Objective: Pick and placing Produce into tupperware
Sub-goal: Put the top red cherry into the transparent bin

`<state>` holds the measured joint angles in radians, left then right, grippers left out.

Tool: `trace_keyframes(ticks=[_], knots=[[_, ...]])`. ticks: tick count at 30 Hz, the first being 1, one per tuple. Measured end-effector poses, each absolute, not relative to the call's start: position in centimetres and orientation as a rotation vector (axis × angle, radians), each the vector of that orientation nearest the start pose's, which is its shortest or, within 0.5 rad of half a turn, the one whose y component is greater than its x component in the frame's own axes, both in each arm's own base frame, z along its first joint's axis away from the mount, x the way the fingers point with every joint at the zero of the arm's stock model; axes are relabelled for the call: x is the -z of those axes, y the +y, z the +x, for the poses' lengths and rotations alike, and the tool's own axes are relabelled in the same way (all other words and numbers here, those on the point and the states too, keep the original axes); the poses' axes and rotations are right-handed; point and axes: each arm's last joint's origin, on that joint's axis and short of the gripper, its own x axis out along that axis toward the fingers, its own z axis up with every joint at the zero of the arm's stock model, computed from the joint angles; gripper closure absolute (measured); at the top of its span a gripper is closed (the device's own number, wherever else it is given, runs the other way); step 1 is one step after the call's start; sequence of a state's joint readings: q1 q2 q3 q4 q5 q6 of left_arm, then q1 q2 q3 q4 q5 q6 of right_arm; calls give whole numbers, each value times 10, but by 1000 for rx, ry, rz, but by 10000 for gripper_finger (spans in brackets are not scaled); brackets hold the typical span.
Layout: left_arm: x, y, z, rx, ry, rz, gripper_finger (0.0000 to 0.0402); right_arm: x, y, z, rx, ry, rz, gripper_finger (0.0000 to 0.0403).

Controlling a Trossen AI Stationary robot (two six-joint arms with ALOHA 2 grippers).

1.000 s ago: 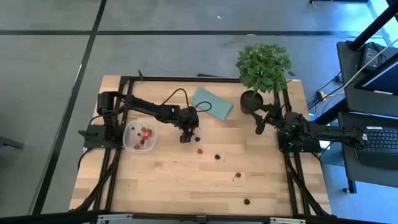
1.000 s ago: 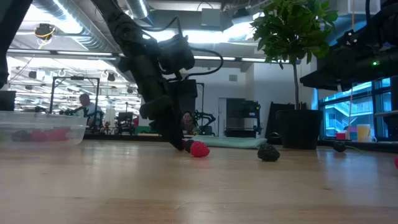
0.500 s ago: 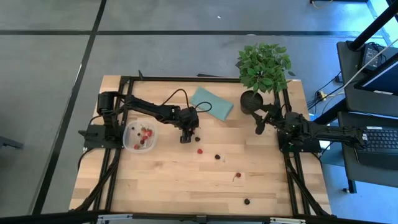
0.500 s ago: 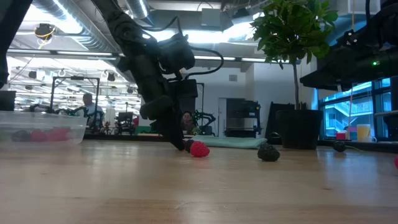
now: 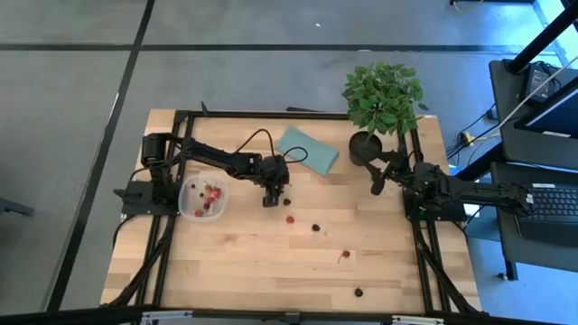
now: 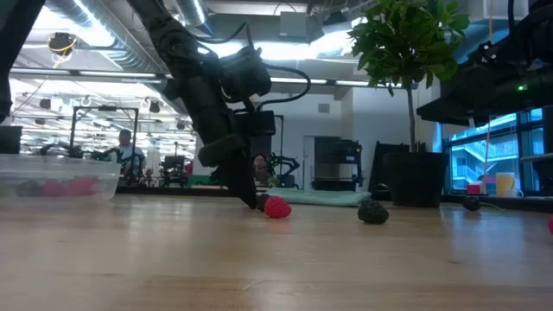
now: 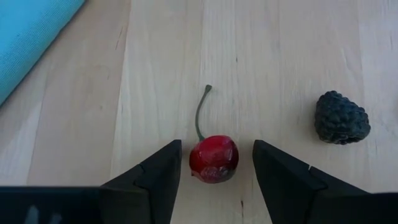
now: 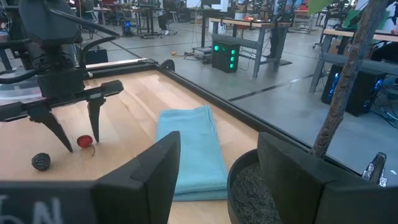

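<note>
A red cherry with a thin green stem lies on the wooden table between the two fingers of my left gripper. The gripper slants down over it and is open, with a gap showing on each side of the fruit. The clear tupperware stands to the gripper's left with several red and dark berries inside. More produce lies loose on the table: a dark bumpy berry, a red berry, a dark one. My right gripper waits open at the table's right edge beside the plant pot.
A teal pad lies just beyond the left gripper toward the far edge. A leafy potted plant stands at the far right corner. A stemmed cherry and a dark berry lie toward the near edge. A black frame borders the table.
</note>
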<state>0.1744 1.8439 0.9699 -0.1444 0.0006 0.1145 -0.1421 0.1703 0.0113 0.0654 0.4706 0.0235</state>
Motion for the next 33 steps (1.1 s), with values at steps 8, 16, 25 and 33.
trace_keyframes(ticks=[8, 16, 25, 33], knots=[[-126, 60, 340, -98, 1022, 14, 210, -160, -28, 101, 613, 86, 8, 186], [-126, 59, 340, -94, 1021, 11, 218, -160, -28, 101, 613, 86, 8, 186], [-126, 59, 340, -88, 1018, 9, 282, -160, -28, 101, 613, 86, 8, 186], [-126, 59, 340, -92, 1018, 11, 312, -160, -28, 101, 613, 86, 8, 186]])
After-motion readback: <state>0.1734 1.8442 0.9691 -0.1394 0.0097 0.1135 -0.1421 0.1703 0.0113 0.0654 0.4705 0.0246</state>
